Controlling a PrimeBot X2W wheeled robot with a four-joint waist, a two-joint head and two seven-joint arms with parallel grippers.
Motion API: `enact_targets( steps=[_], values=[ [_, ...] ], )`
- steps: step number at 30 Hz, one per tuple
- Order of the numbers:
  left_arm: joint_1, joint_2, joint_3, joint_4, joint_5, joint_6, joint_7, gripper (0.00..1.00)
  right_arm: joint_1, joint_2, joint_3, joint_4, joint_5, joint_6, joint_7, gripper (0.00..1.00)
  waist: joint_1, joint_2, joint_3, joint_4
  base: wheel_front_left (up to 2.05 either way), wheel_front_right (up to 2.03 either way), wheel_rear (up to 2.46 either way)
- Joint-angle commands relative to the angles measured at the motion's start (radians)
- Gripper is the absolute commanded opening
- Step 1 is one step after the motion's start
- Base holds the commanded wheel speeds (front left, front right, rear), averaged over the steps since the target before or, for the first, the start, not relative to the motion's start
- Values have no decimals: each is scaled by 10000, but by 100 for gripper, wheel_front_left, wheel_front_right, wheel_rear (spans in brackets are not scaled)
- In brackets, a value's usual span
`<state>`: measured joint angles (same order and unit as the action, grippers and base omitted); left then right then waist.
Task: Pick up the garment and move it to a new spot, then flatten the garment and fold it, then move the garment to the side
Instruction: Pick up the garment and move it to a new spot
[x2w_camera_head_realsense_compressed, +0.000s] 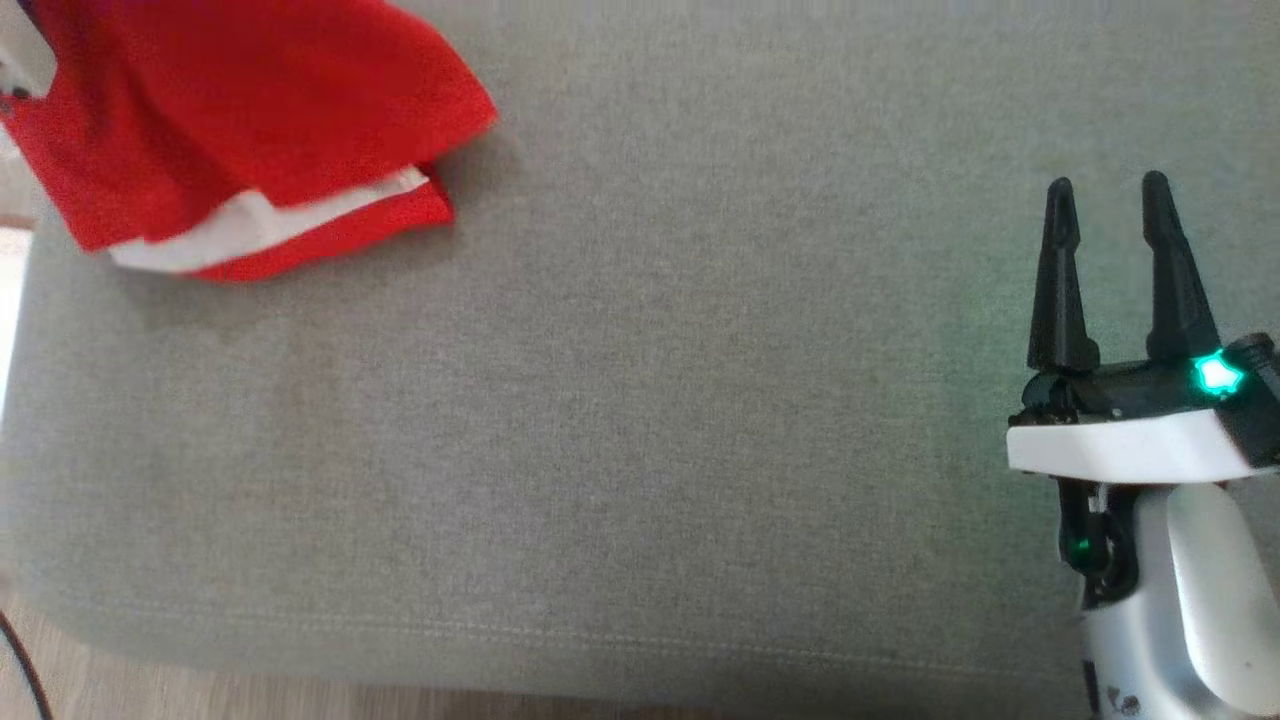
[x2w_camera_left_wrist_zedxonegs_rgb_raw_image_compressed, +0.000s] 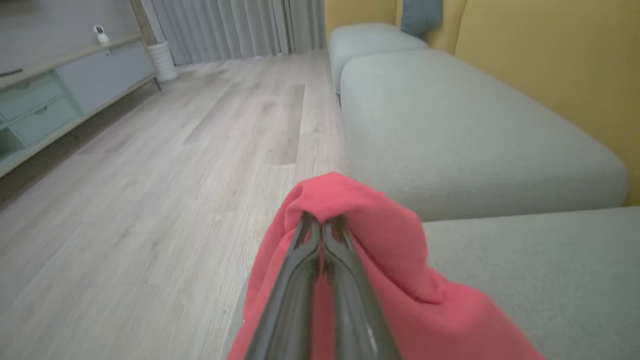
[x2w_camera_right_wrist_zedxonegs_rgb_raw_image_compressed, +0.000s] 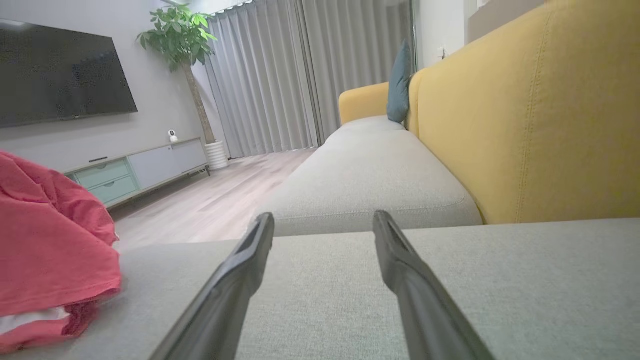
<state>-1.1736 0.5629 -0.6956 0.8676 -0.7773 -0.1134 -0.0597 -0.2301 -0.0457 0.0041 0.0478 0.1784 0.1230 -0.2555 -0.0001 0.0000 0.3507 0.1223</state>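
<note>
The garment (x2w_camera_head_realsense_compressed: 240, 130) is red with a white band along one hem, bunched at the far left corner of the grey sofa seat (x2w_camera_head_realsense_compressed: 640, 420). Its upper part hangs lifted, its lower folds trail on the cushion. In the left wrist view my left gripper (x2w_camera_left_wrist_zedxonegs_rgb_raw_image_compressed: 322, 225) is shut on a fold of the garment (x2w_camera_left_wrist_zedxonegs_rgb_raw_image_compressed: 390, 260), which drapes over both fingertips. My right gripper (x2w_camera_head_realsense_compressed: 1108, 205) stands open at the right side of the seat, far from the cloth, nothing between its fingers. From the right wrist the garment (x2w_camera_right_wrist_zedxonegs_rgb_raw_image_compressed: 50, 250) shows at the left, beyond the open right gripper (x2w_camera_right_wrist_zedxonegs_rgb_raw_image_compressed: 324, 222).
The seat's front edge meets wood floor (x2w_camera_head_realsense_compressed: 200, 690) at the bottom. Yellow sofa backrests (x2w_camera_right_wrist_zedxonegs_rgb_raw_image_compressed: 540, 125) rise behind the cushions. A further grey cushion (x2w_camera_left_wrist_zedxonegs_rgb_raw_image_compressed: 450, 125) lies beyond. A low TV cabinet (x2w_camera_right_wrist_zedxonegs_rgb_raw_image_compressed: 140, 167), a potted plant (x2w_camera_right_wrist_zedxonegs_rgb_raw_image_compressed: 180, 35) and curtains (x2w_camera_right_wrist_zedxonegs_rgb_raw_image_compressed: 310, 75) stand across the room.
</note>
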Motion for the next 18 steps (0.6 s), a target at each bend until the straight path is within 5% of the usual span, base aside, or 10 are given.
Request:
enact_targets(
  steps=[1, 18],
  values=[
    [-689, 678, 556, -499, -82, 163, -330, 0, 175, -45, 286, -252, 133, 77, -63, 100, 1, 0, -516, -1, 0, 0, 0],
    [428, 1293, 1558, -4135, -188, 1881, -1798, 0, 589, -45, 287, -106, 645, 77, -63, 100, 1, 0, -1529, -395, 0, 0, 0]
  ],
)
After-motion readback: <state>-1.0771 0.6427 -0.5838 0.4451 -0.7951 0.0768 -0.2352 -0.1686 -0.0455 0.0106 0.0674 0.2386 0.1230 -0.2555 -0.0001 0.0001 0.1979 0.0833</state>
